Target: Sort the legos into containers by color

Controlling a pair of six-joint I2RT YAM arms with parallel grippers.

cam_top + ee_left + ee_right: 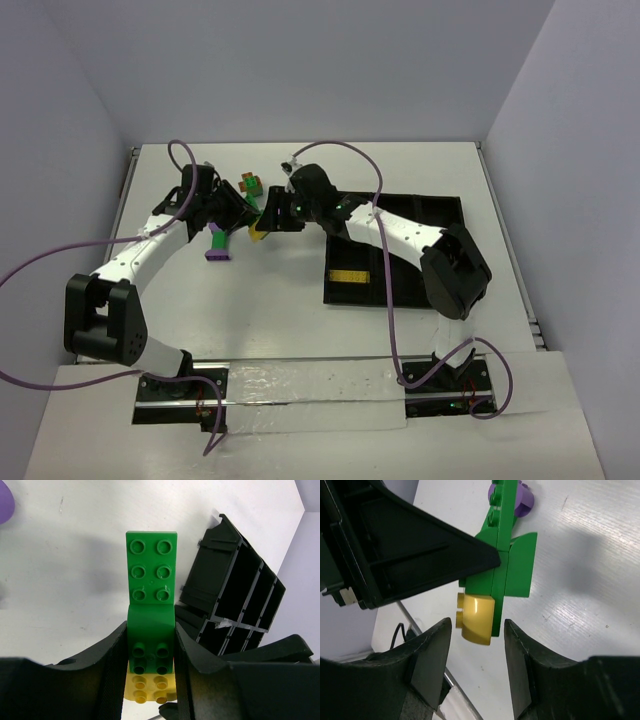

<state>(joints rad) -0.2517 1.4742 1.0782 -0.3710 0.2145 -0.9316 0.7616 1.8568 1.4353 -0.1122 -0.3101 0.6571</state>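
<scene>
Currently the left gripper (150,630) is clamped on the green part of a green-yellow cluster (151,580). The cluster sits between the two arms, left of the black tray (440,215); it is off the table (300,330). The right gripper (477,625) is spread, with one finger on each side of the yellow brick (476,617). Slim gaps show, so it is not pinching.

The bricks look like hard, light, glossy plastic: rigid and not crushable, but the smooth faces may slip. The stud joint is probably tight. The best hold is likely square on the yellow brick's flat sides, avoiding its rounded edge, then pulling off along the studs.

A second yellow brick (350,277) lies in the tray's near-left compartment. A green-orange cluster (250,185) sits farther back.
</scene>
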